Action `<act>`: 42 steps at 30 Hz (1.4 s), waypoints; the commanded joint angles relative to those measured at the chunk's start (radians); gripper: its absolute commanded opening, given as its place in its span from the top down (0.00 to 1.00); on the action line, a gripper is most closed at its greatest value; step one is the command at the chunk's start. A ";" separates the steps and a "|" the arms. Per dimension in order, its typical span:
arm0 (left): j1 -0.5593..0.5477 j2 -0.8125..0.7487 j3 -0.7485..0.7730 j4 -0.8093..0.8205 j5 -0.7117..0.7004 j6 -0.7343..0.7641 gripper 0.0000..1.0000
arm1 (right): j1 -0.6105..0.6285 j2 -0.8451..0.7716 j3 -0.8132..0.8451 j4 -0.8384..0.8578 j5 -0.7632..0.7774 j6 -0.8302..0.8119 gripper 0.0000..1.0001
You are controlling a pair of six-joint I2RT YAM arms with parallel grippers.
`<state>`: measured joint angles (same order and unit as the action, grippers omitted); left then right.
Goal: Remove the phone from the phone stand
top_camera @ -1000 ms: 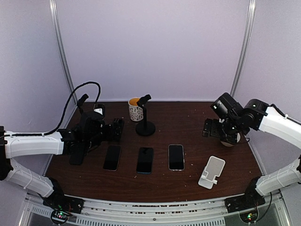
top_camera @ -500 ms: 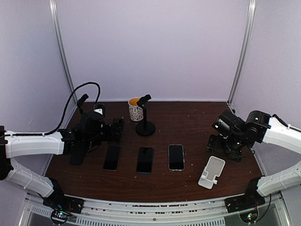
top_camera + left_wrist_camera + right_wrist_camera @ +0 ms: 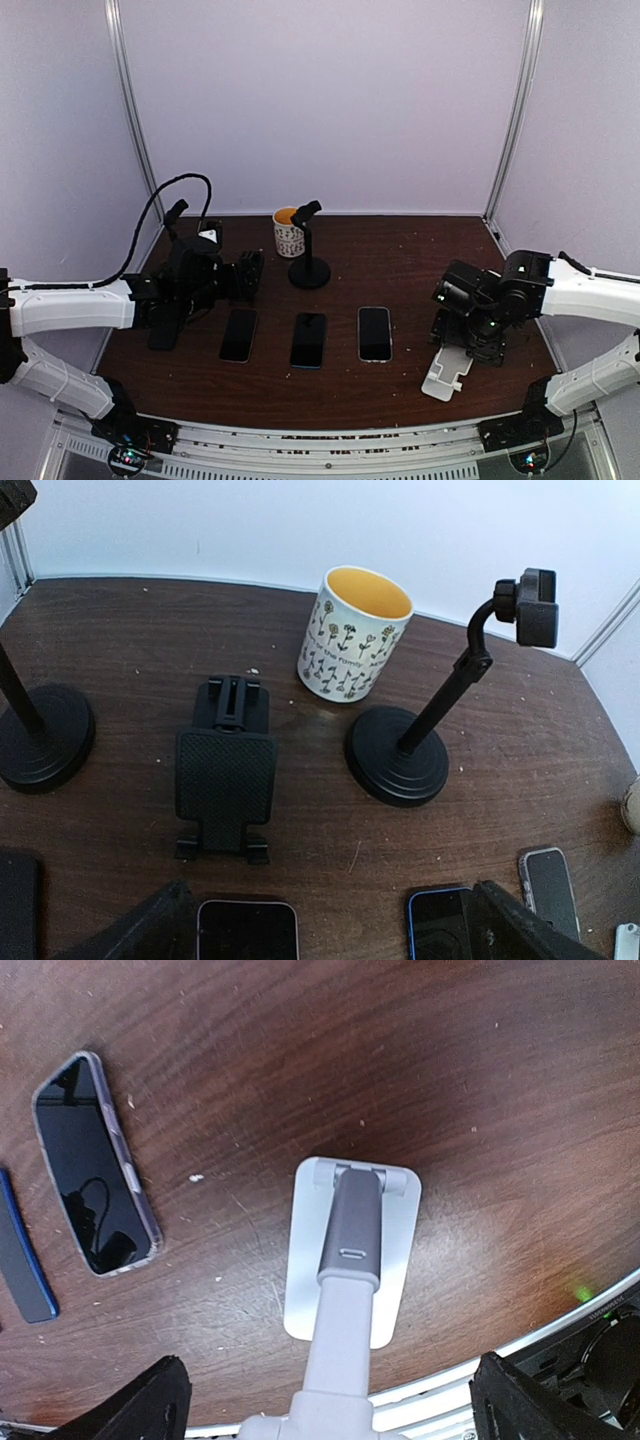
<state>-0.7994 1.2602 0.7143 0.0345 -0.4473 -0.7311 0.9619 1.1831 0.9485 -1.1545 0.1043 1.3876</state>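
Right jaws: spread wide, holding nothing. In the right wrist view both tips sit at the lower corners of the picture with the white phone stand [image 3: 350, 1250] between and above them.

Change over the last second: the right arm [image 3: 590, 295] has swung from well behind the white phone stand to directly above it, wrist tipped down. The left arm [image 3: 70, 305] has not moved. Left jaws: also wide and empty, hovering far to the left of the white phone stand, above a black folding stand [image 3: 226, 770].

State of the task's things: the white phone stand carries no phone, and its cradle and lip show bare. Three phones lie flat on the worktop [image 3: 400, 260] in a row left of it. The clear-cased phone [image 3: 95, 1160] is nearest, the blue-edged phone [image 3: 308, 340] is next, and the dark phone [image 3: 239, 334] is farthest. The black folding stand and the gooseneck holder [image 3: 440, 695] beside the mug [image 3: 355, 635] are likewise bare.

Judgement: no stand in view holds a phone, so the scene already lies as the task wants. Which of the three phones is the task's own cannot be told. The drop toward a bare stand does not settle what the arm is there to do.
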 commanded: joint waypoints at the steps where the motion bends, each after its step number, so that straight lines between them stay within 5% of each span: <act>1: 0.006 -0.010 -0.003 0.032 -0.004 0.006 0.02 | 0.022 0.039 -0.010 0.010 -0.015 0.049 0.00; 7: 0.006 -0.006 -0.001 0.035 -0.002 0.006 0.02 | 0.024 0.042 -0.015 0.034 -0.012 0.064 0.06; 17: 0.006 0.002 0.004 0.028 -0.015 0.012 0.02 | 0.022 0.032 0.011 0.052 0.004 0.045 0.37; 30: 0.006 0.023 0.025 0.026 -0.013 0.048 0.02 | -0.009 0.057 0.168 0.021 0.119 -0.177 0.47; 42: 0.020 0.041 0.100 -0.038 -0.016 0.117 0.02 | -0.197 0.205 0.393 0.124 0.081 -0.605 0.49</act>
<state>-0.7906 1.2942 0.7807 0.0082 -0.4496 -0.6468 0.8116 1.3502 1.2606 -1.0969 0.1825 0.9730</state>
